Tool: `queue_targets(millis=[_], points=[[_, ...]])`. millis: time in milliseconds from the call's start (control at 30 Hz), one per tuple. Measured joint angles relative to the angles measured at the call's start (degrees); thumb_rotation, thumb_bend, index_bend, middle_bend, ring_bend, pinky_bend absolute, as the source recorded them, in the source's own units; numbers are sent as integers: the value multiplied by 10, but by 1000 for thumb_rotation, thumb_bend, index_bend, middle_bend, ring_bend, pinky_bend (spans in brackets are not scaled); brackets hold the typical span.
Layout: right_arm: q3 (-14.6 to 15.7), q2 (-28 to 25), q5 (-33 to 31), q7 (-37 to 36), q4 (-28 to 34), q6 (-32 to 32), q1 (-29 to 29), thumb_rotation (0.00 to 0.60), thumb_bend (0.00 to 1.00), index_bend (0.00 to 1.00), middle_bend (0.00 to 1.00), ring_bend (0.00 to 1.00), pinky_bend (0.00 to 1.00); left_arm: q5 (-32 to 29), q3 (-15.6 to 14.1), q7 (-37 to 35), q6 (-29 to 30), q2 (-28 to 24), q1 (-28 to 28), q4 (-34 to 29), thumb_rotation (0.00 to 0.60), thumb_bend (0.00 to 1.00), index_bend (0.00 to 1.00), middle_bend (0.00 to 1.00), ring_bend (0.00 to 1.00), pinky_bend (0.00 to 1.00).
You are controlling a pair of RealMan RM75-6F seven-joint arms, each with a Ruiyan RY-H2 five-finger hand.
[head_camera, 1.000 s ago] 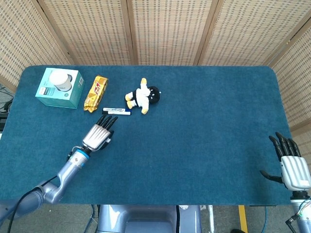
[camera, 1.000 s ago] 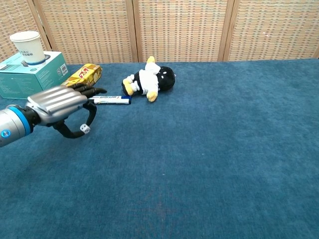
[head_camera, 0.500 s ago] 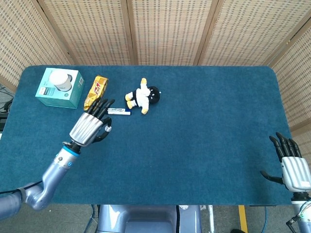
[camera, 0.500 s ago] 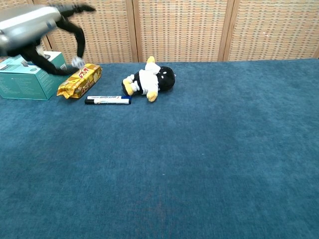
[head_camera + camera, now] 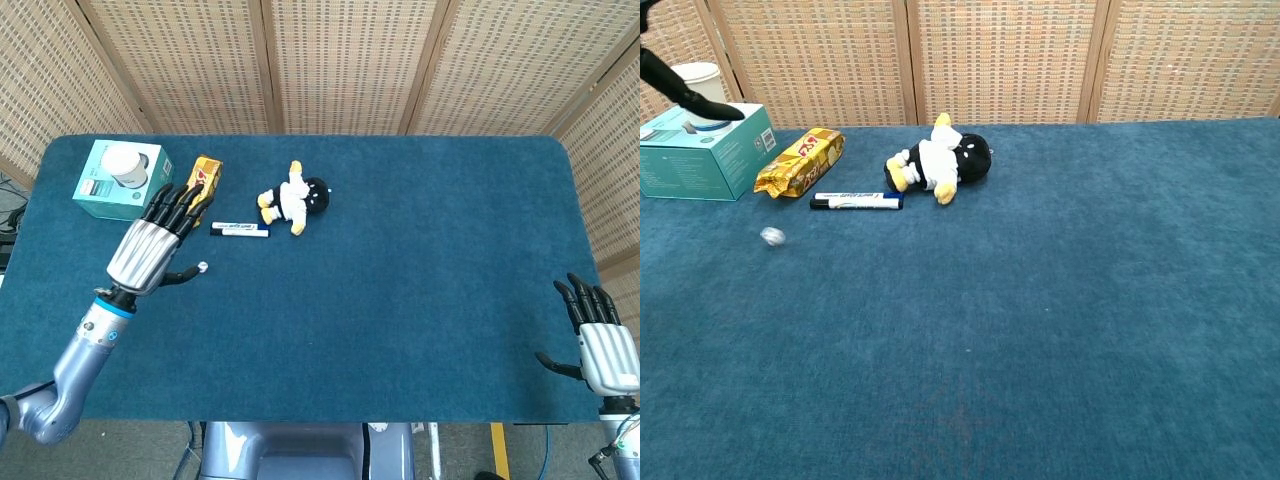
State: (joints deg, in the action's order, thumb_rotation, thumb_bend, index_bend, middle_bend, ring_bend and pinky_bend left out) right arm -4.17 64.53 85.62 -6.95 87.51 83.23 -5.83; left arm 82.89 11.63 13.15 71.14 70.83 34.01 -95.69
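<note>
My left hand (image 5: pixel 150 245) is raised above the carpet with its fingers spread, their tips over the near end of a yellow snack pack (image 5: pixel 207 172). In the chest view only a dark finger (image 5: pixel 690 100) shows at the top left. A small white object (image 5: pixel 772 236) appears blurred, low over the carpet and apart from the hand; in the head view this white object (image 5: pixel 203 267) sits just off the thumb's tip. A marker (image 5: pixel 240 229) lies right of the hand. My right hand (image 5: pixel 600 340) is raised at the table's near right edge, fingers extended, holding nothing.
A teal box (image 5: pixel 105 190) carrying a paper cup (image 5: pixel 125 165) stands at the far left. A penguin plush (image 5: pixel 292 200) lies beyond the marker. Blue carpet (image 5: pixel 420 270) covers the table, and wicker screens stand behind it.
My left hand has risen and drawn back left from beside the marker. The small white object that was at its thumb now shows apart from it, blurred. The right hand stayed put.
</note>
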Motion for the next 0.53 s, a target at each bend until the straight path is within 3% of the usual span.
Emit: queue_targets(millis=[267,533], points=[[-1,-1,-1,-3,0,2,1,600,132,0,0,0,0,-16,-36,-55,76,-17,-88,6,600,0,0,0,0,0],[0,2,3,12,2,8,3,600,132,0,0,0,0,-24,-85,-153,186,-13,-214,74,600,0,0,0,0,0]])
